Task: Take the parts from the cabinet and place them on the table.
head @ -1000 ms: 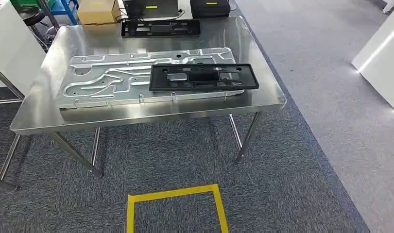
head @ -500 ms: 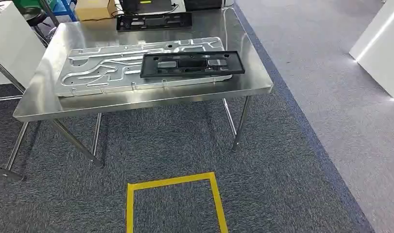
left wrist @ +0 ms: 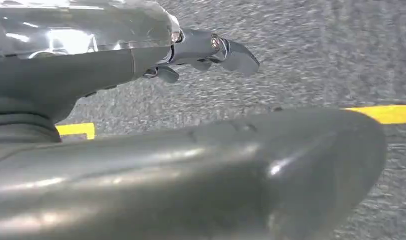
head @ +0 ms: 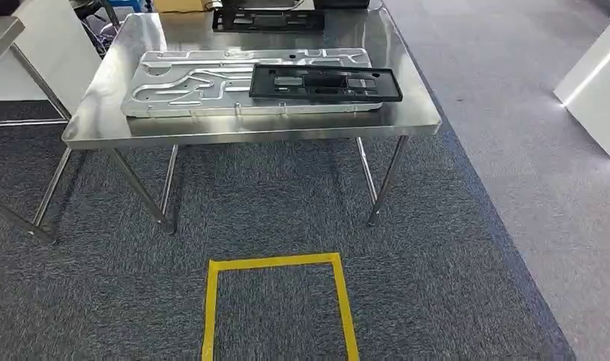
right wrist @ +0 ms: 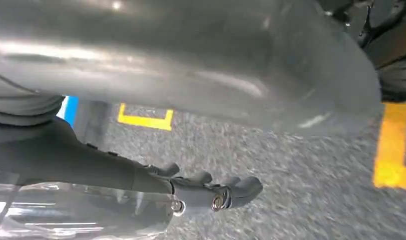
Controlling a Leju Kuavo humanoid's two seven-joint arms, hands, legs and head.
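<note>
1. Two black plastic frames on the steel table, so counting first: one black frame lying flat across the right end of the big aluminium plate, and a second black frame further back, at the top edge of the head view, partly cut off.
2. One aluminium plate, with stamped channels, sat flat in the upper middle of the frame. Probably laid down first, since the near frame rests on top of it and overhangs its right end a bit.
3. One yellow tape square on the carpet at bottom centre. Looks like a standing mark for the robot, but that's a guess.
4. Both hands empty, hanging low over carpet. Left hand with fingers stretched out straight and close together, nothing in them. Right hand same deal: fingers extended side by side, holding nothing. Thumb big and blurry up close in each wrist view.
5. Why arms down? Nothing to carry right now, so likely just parked at the sides for walking or turning.
6. No cabinet visible, so can't tell how many parts are left in it. Going by the table, three parts already delivered, and next move would probably mean turning away to fetch another.
7. Only narrow strips of bare steel at the left and front of the table for more.
</note>
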